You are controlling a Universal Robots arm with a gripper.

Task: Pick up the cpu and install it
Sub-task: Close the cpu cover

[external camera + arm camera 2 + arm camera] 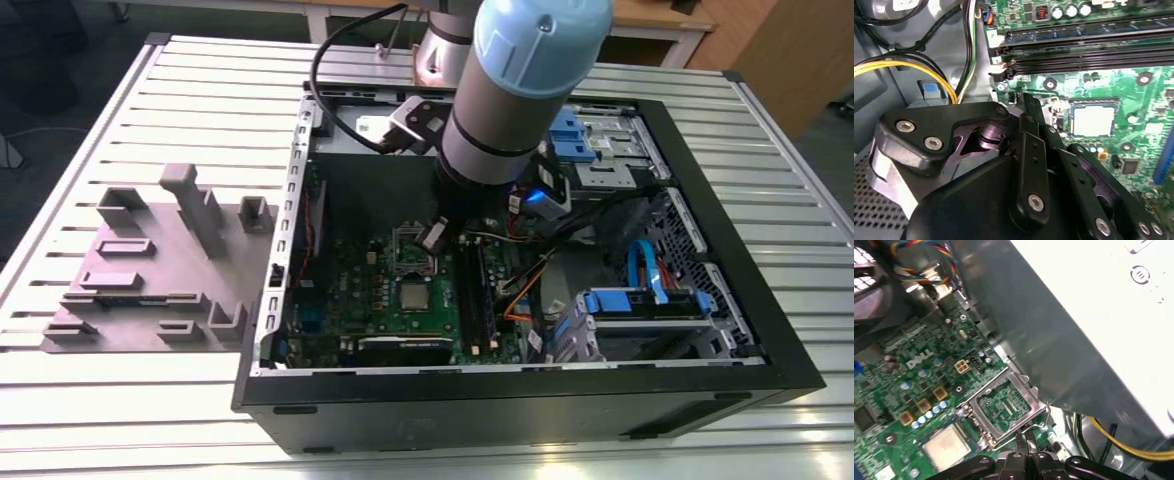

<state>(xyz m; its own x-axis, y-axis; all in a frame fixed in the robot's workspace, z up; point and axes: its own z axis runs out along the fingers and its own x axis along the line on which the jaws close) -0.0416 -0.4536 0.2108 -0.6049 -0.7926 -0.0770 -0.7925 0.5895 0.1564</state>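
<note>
The cpu [416, 296] is a small pale silver square lying flat in its socket on the green motherboard [354, 290] inside the open PC case. Both wrist views show the cpu [1093, 121] [946, 445] uncovered. The silver socket frame [1004, 405] stands swung up beside it, with its wire lever [1045, 412] at the frame's edge. My gripper [434, 240] hangs just above the board by the frame. Its thin black fingertips [1024, 439] are pressed together right at the lever's end, a few centimetres from the cpu. I cannot tell whether the lever is pinched between them.
A big grey box with a white label [1094, 315] stands close beside the socket. Black memory slots [1079, 55] and yellow cables [904, 67] run near the gripper. Blue drive cages [641, 300] fill the case's right side. A grey fixture block [147, 270] sits on the slatted table [747, 130].
</note>
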